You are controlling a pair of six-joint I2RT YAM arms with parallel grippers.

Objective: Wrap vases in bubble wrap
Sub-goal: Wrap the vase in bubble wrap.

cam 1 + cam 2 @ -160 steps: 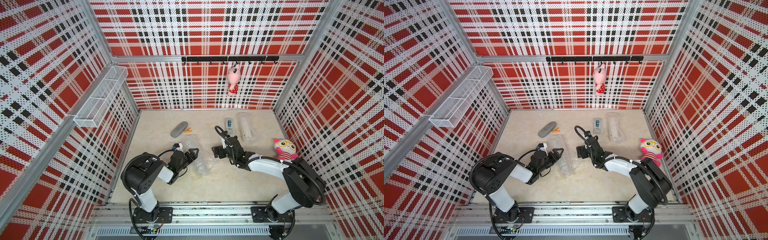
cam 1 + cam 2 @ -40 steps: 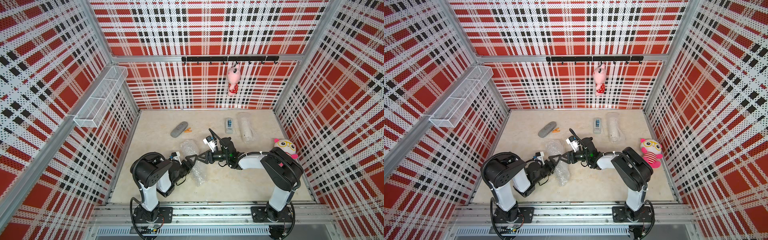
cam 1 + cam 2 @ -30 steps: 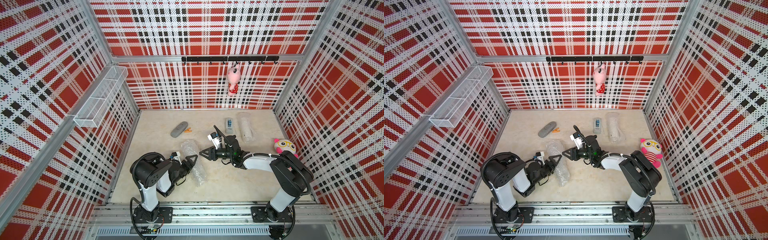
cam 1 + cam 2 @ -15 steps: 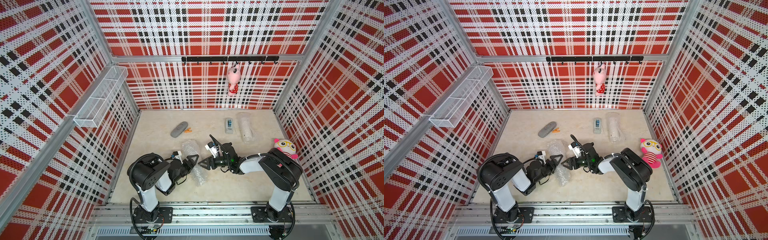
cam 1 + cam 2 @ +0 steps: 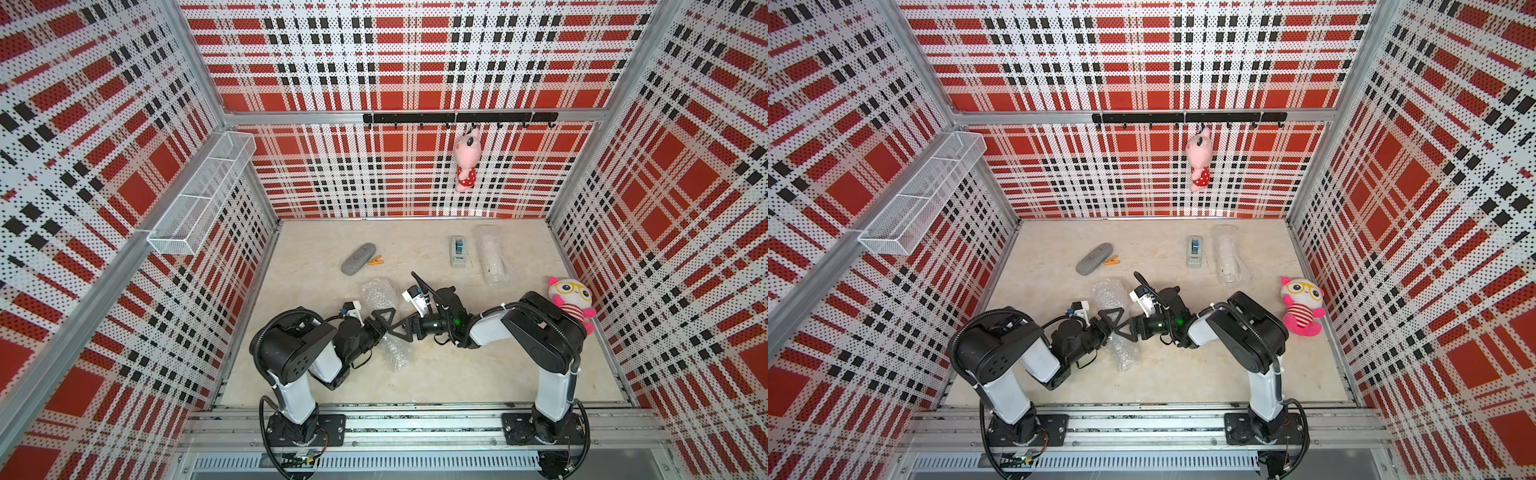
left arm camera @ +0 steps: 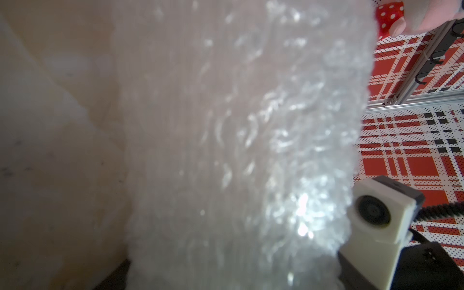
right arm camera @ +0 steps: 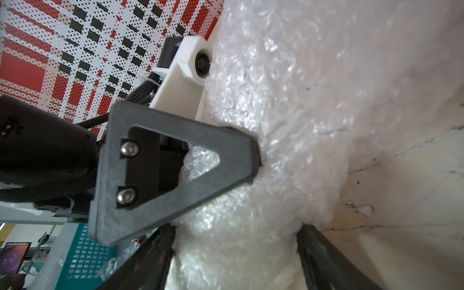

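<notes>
The left end effector (image 5: 384, 325) gripped the bubble wrap (image 5: 397, 353); the right end effector (image 7: 233, 258) stood spread, apparently holding nothing. Pinned one-sidedly, the wrap could spring open.

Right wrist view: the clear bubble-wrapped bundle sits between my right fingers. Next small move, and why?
Probably close the right gripper on the clear bubble-wrapped bundle: its open jaws straddle the wrap, and the left gripper pinches it from the other side, so both arms could then tighten it.
</notes>
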